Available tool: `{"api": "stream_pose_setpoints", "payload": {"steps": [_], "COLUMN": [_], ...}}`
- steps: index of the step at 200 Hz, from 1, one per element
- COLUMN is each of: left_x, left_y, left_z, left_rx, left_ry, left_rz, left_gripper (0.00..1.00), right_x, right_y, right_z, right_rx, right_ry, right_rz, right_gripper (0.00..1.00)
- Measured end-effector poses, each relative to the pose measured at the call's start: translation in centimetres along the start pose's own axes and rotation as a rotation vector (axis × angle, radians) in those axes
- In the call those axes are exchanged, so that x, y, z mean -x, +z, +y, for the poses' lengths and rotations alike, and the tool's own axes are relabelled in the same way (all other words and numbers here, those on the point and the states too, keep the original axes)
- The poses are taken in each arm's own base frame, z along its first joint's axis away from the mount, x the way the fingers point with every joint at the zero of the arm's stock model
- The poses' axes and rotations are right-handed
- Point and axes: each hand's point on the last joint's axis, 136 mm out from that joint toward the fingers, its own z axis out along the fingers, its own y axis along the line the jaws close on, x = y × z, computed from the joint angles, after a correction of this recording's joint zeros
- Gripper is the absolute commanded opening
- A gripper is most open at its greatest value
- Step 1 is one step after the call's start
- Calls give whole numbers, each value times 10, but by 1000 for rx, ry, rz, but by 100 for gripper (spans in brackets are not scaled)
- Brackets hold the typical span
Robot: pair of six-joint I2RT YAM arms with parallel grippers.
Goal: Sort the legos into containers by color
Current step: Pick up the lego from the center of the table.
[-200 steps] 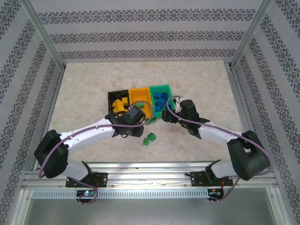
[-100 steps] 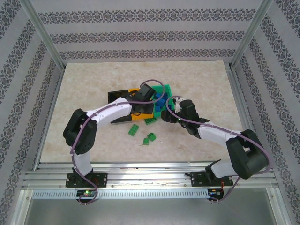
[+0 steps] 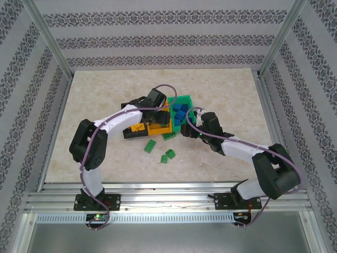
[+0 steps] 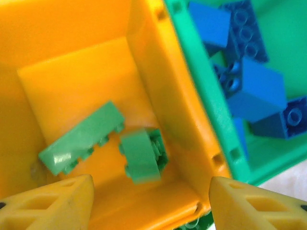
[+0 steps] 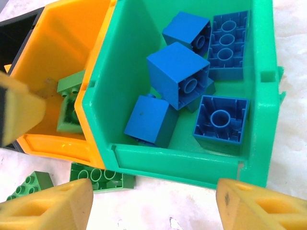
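Observation:
The three joined bins lie skewed at mid-table: the black bin [image 3: 128, 109], the orange-yellow bin [image 3: 158, 128] and the green bin [image 3: 185, 98]. My left gripper [image 4: 151, 206] hangs open over the orange-yellow bin [image 4: 72, 81], empty. Under it lie a long green brick [image 4: 81, 139] and a short green brick [image 4: 141, 155]. Several blue bricks [image 5: 177, 76] fill the green bin [image 5: 187, 160]. My right gripper [image 5: 153, 206] stands open and empty just in front of that bin's near wall. Yellow bricks [image 3: 138, 127] show in the black bin.
Four green bricks lie loose on the table in front of the bins: one against the bins [image 3: 169, 135] [image 5: 100, 177], three nearer me [image 3: 150, 146] [image 3: 169, 155]. The left arm [image 3: 118, 121] arches over the black bin. Metal frame rails border the table.
My left arm swung from in front of the bins to over the orange-yellow bin. The row of bins has not moved. The right arm has barely moved.

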Motion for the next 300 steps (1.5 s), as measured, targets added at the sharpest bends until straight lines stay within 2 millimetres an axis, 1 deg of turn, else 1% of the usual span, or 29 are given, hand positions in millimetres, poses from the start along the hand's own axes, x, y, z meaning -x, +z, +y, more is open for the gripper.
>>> {"api": "stream_pose_setpoints", "payload": {"steps": [28, 46, 75, 107, 128, 146, 167, 184, 201, 230, 243, 300], "left_x": [-34, -59, -95, -118, -125, -125, -129, -132, -136, -139, -138, -135], "left_y": [-24, -31, -27, -21, -19, -18, -8, 1, 7, 7, 7, 4], "left_z": [4, 5, 10, 13, 17, 19, 23, 27, 30, 32, 31, 29], "left_rx": [-25, -62, -70, -58, -42, -32, -1, 29, 45, 56, 55, 45], "left_ry": [17, 26, 42, 61, 62, 63, 65, 66, 69, 72, 72, 74], "left_rz": [5, 15, 74, 121, 139, 141, 171, 206, 230, 246, 245, 233], "left_gripper": [63, 63, 63, 63, 63, 63, 61, 59, 54, 46, 37, 33], "right_x": [-2, -4, -7, -7, -6, -6, -6, -6, -6, -6, -6, -6], "right_y": [2, 4, 6, 7, 7, 7, 7, 7, 7, 7, 7, 7], "right_z": [-1, -1, -1, -1, 0, 0, 0, 0, 0, 0, 0, 0], "right_rx": [-1, 4, 9, 11, 12, 12, 12, 12, 12, 12, 12, 12], "right_ry": [4, 5, 14, 22, 22, 21, 21, 21, 21, 21, 21, 21], "right_rz": [7, 12, 24, 23, 20, 20, 20, 20, 20, 19, 19, 19], "right_gripper": [69, 69, 69, 69, 69, 69, 69, 69, 69, 69, 69, 69]}}
